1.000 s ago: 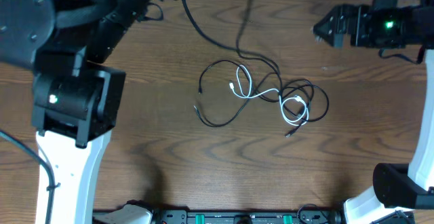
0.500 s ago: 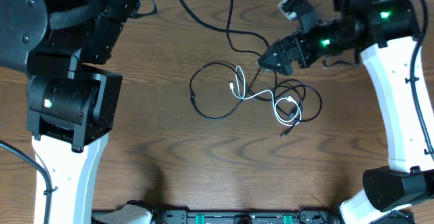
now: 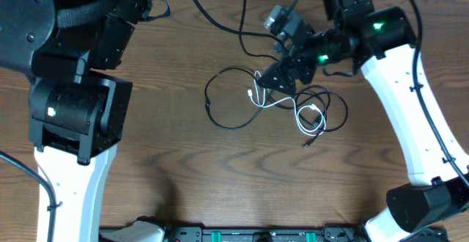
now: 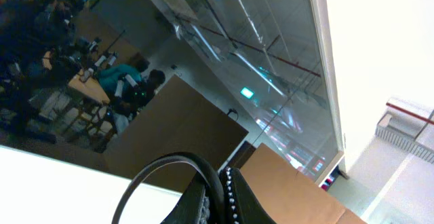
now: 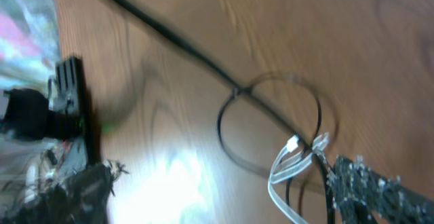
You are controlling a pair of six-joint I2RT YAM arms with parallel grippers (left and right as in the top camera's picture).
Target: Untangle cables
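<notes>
Brown wood desk point(image 3: 183, 161), with the cables all in one tangle about mid-desk, a bit toward the right arm's side. On the left of the pile the long black cable point(image 3: 208, 106) makes a big open loop. On the right the other black cable point(image 3: 343, 114) is coiled in a few loops, with a plug end poking out toward the near edge. Between them runs the white cable point(image 3: 282, 103): one end is up inside the top of the big loop, and the other is curled into a small loop lying over the right-hand coils.

The right fingers point(image 3: 271, 81) are spread wide, right over the upper middle of the tangle. They hold nothing I can see, and I can't tell if they touch a cable. The right wrist view is blurry but shows a finger just beside the white cable and a black loop.

A stretch of black cable point(image 3: 212, 22) snakes over the far part of the desk toward the tangle.

The left fingers point(image 4: 234, 197) are pinched together on a black cable, and their camera looks at a glass wall and room lights.
</notes>
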